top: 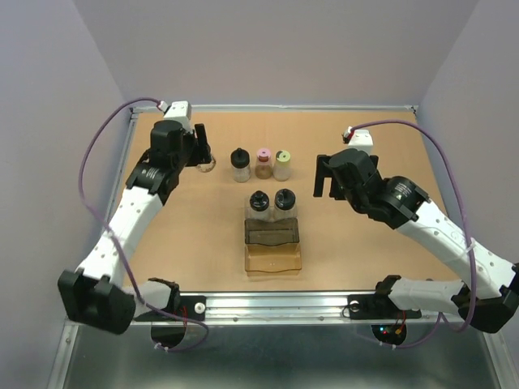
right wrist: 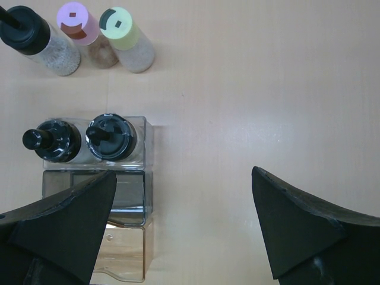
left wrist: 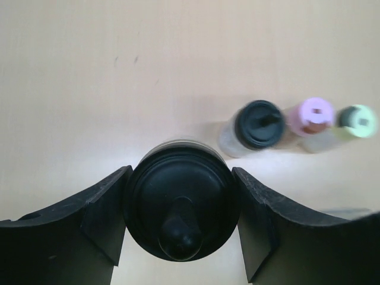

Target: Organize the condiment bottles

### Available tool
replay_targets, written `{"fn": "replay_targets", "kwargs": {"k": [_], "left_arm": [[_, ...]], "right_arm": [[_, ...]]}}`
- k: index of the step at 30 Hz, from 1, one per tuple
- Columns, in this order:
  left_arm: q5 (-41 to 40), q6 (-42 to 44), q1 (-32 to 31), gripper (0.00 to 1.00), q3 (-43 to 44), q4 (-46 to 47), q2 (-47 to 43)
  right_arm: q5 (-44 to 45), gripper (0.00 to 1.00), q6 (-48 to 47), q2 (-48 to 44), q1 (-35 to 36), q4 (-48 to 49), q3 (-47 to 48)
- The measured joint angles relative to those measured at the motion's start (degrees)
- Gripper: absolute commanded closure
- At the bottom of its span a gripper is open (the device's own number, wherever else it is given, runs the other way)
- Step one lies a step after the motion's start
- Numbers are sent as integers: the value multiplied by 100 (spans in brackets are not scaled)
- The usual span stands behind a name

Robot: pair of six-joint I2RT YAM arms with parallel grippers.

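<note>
My left gripper (left wrist: pixel 180 178) grips a black-capped bottle (left wrist: pixel 178 219) near the far left corner of the table (top: pixel 365 243). I should lift it straight and upright toward the tray (top: pixel 274 258), while my right gripper (right wrist: pixel 184 225) hangs wide.

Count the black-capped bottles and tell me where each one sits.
4. Two black-capped bottles stand at the far end of the tray; one stands beside the pink-capped bottle; one is gripped by the left gripper.

A brown-tinted clear plastic tray (top: pixel 273 253) (darker in its middle, paler amber at its near end) sits mid-table on a tan tabletop (top: pixel 195 235). A metal rail (top: pixel 276 305) edges the near side; pale lilac walls (top: pixel 284 49) stand behind.
</note>
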Motion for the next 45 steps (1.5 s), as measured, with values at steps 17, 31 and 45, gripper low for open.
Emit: {"fn": "replay_targets", "kwargs": {"k": [17, 31, 45], "left_arm": [[299, -2787, -2872, 100, -1700, -1735, -3136], [-1626, -3681, -4734, 100, -844, -1237, -498], [-2328, -3947, -5036, 100, -70, -927, 793]], "right_arm": [[-136, 0, 103, -505, -2, 127, -396], [-153, 0, 105, -780, -2, 127, -396], [-116, 0, 85, -905, -2, 111, -483]]}}
